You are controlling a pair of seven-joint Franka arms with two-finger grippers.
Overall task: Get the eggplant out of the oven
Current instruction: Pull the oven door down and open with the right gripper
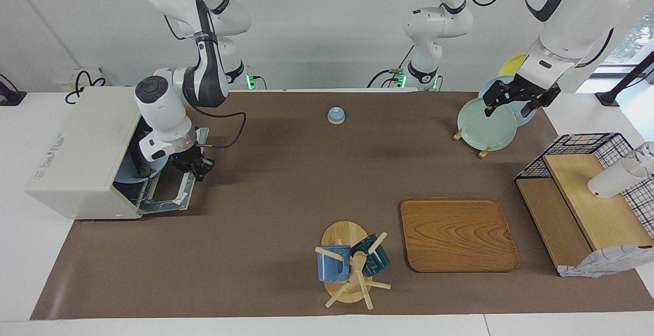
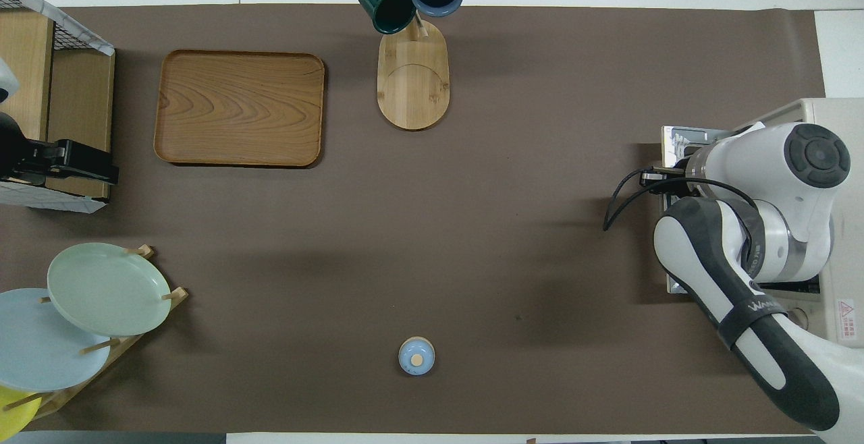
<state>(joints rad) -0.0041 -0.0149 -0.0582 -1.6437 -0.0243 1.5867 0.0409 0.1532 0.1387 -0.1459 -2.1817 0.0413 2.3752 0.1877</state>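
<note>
At mid-left of the facing view, the right gripper point(image 1: 196, 166) is poised over the oven point(image 1: 87, 152) door; its fingers are shut, and the eggplant cannot be made out. The left gripper point(image 1: 516, 98) waits by the plates.

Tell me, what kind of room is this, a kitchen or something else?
Most likely a robotics lab set up as a mock kitchen. Two white robot arms stand at a table covered with a brown mat, bearing a toaster oven with its door open, a rack of plates and a mug tree.
</note>
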